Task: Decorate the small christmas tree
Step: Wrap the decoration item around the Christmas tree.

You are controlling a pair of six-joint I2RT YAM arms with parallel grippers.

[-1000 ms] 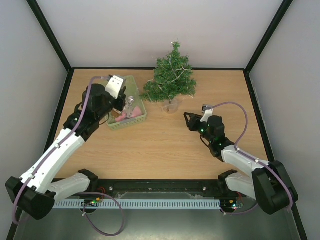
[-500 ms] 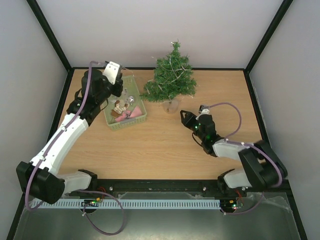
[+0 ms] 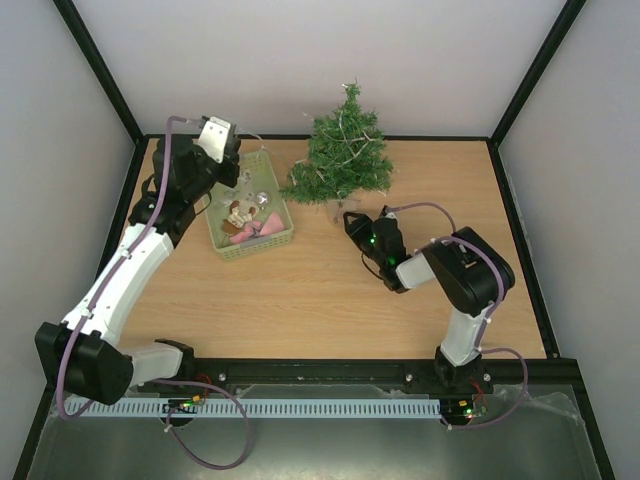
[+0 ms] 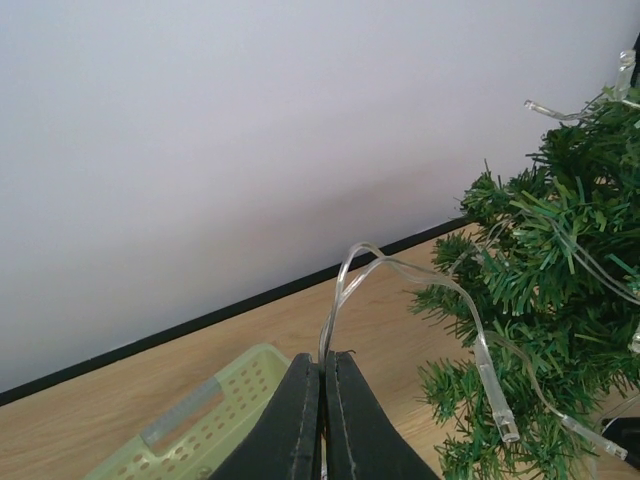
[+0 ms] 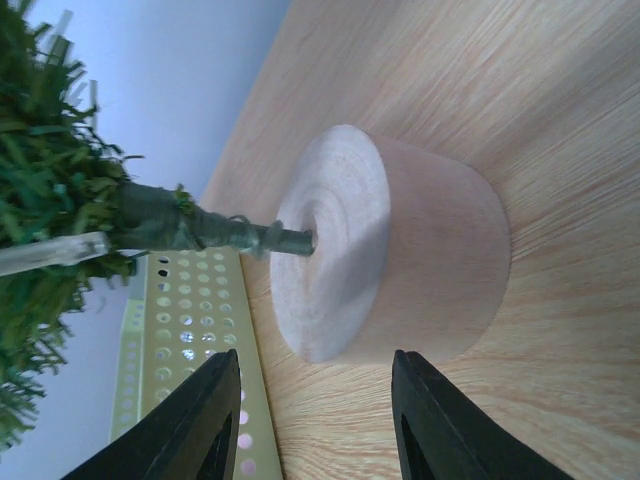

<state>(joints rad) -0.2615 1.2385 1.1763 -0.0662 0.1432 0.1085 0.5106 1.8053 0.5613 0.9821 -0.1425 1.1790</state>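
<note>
The small christmas tree [image 3: 340, 160] stands on the counter [image 3: 300, 300] just right of a green basket [image 3: 255, 247] in the top view; the left tool [image 3: 238, 155] hangs over the basket's far end, the right tool [image 3: 350, 221] lies farther right. The left wrist view shows its tool clamped on a clear light string [image 4: 480, 345] running into the branches. The right wrist view shows jaws spread, the wooden base [image 5: 400, 260] just ahead.
</note>
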